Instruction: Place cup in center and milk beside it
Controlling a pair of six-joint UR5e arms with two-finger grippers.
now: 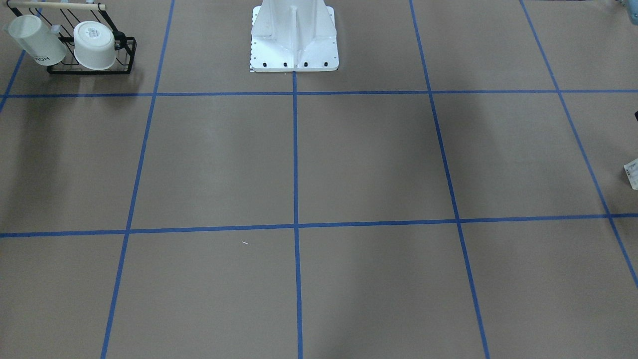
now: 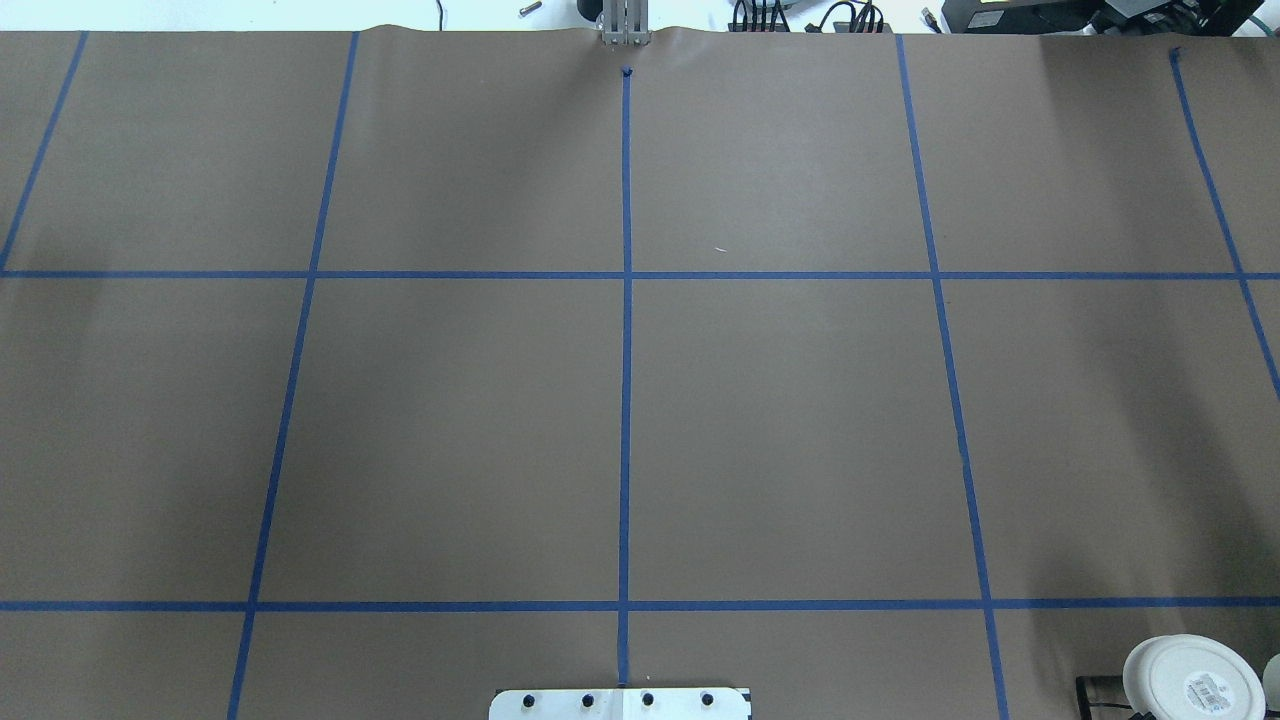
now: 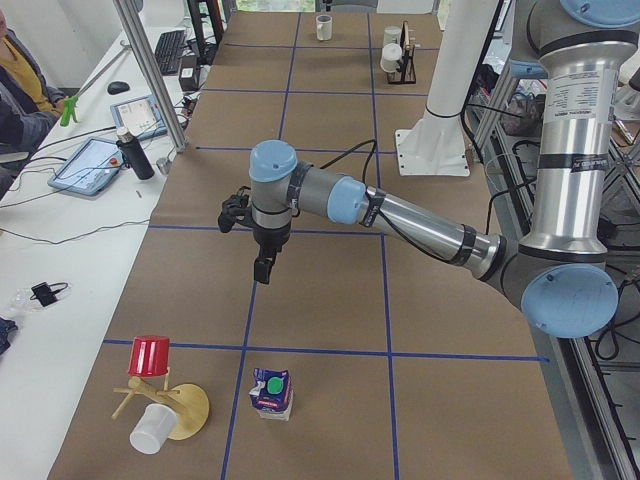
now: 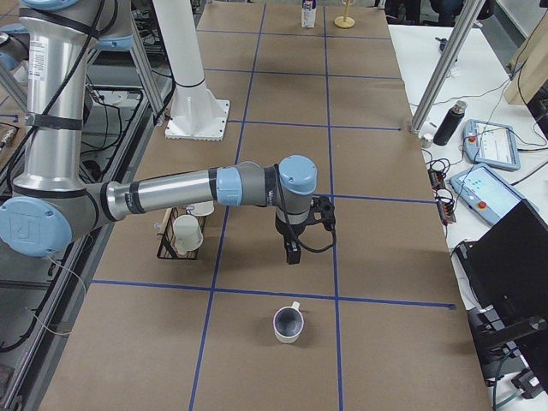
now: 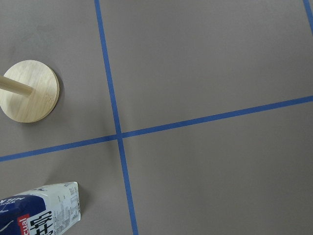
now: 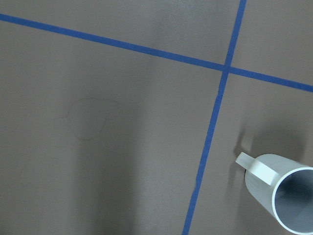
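The cup [image 4: 288,324], a white handled mug with a dark grey inside, stands upright near the table's end on my right; it also shows in the right wrist view [image 6: 285,198]. My right gripper [image 4: 293,250] hangs above the table a little short of it, and I cannot tell if it is open. The milk [image 3: 272,392], a blue and white carton with a green cap, stands near the table's end on my left, and also shows in the left wrist view [image 5: 40,211]. My left gripper [image 3: 263,267] hovers above the table short of it, state unclear. The center [image 2: 700,440] is bare brown surface.
A black wire rack [image 1: 124,55] near my right side holds white mugs [image 1: 94,45], one with dark lettering [image 1: 36,42]. A wooden mug tree [image 3: 178,408] with a red cup [image 3: 150,355] and a white cup [image 3: 150,430] stands beside the milk. My white base [image 1: 294,40] stands at the table's edge.
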